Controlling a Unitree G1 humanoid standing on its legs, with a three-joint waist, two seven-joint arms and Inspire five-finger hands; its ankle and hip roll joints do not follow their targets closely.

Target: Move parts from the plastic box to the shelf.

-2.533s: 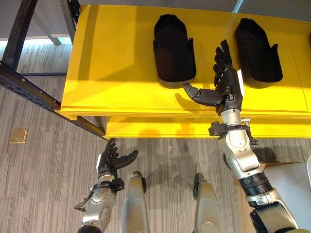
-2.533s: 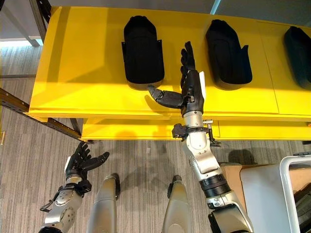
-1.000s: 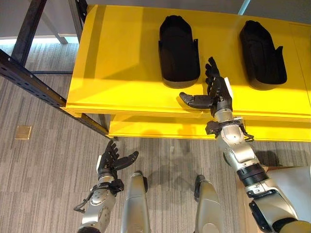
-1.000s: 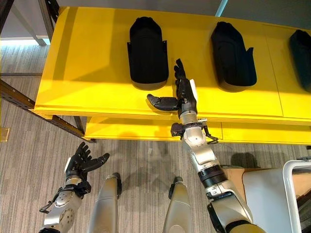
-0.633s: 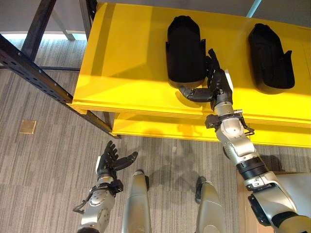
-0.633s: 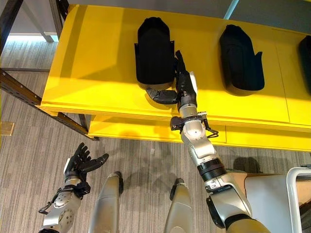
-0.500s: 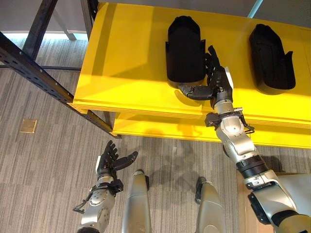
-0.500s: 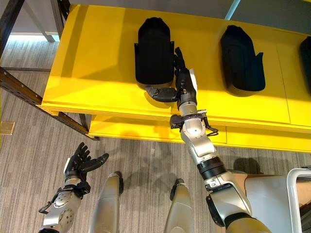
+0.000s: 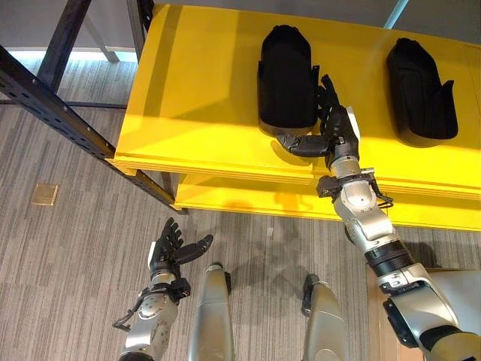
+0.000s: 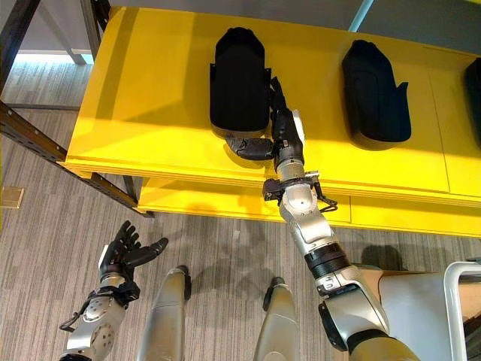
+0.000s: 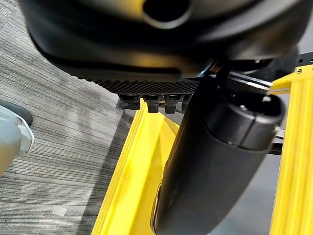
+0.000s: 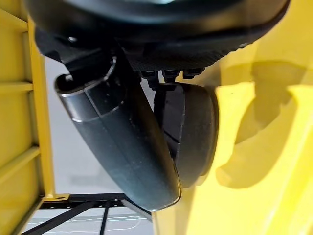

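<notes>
Two black moulded parts lie on the yellow shelf: one at the middle and one further right. A third part shows at the right edge. My right hand rests at the near right corner of the middle part. Its fingers are straight along the part's right side, and its thumb lies across the part's near end. My left hand hangs low over the carpet, open with fingers spread, holding nothing.
A black steel rack frame runs along the shelf's left side. A lower yellow level sits under the shelf's front edge. A pale box stands on the floor at lower right. A small brass plate is set in the carpet.
The right hand has come back from the gap between the two parts and moved left against the middle part's right side. The camera shifted too. The left hand stayed still.
</notes>
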